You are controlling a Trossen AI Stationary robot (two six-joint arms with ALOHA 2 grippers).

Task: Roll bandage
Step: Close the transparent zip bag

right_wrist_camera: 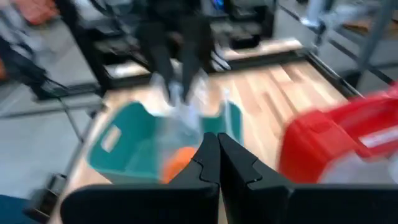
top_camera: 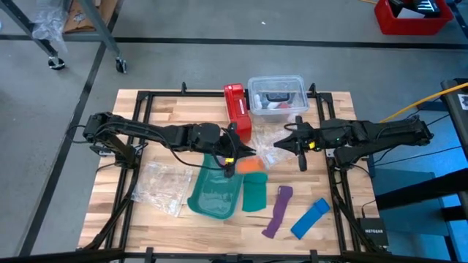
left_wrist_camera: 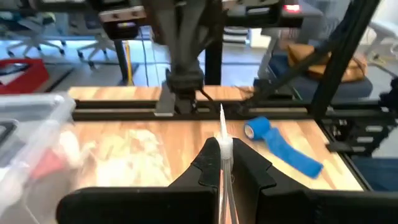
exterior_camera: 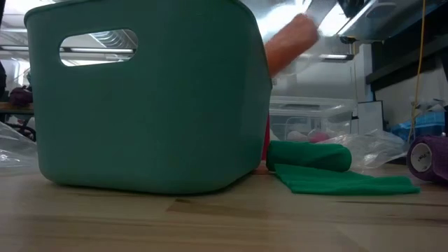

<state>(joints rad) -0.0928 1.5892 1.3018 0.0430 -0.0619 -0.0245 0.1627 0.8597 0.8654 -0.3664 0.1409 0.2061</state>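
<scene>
While I am looking for readable labels and finding none, my left gripper (top_camera: 229, 162) is pinching a clear plastic bag (left_wrist_camera: 222, 146) holding the orange bandage (top_camera: 251, 166) at mid-frame above the teal bin (top_camera: 216, 193); my right gripper (top_camera: 299, 143) is hovering closed, centre-right.

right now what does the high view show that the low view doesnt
Only the high view shows both arms: the left gripper, shut on a clear plastic bag beside the orange bandage, and the shut right gripper hovering empty near the same bag. It also shows the red box, the blue strip and another clear bag.

Only the low view shows the teal bin's handle cutout.

Both show the teal bin, green bandage, purple strip and clear container.
</scene>
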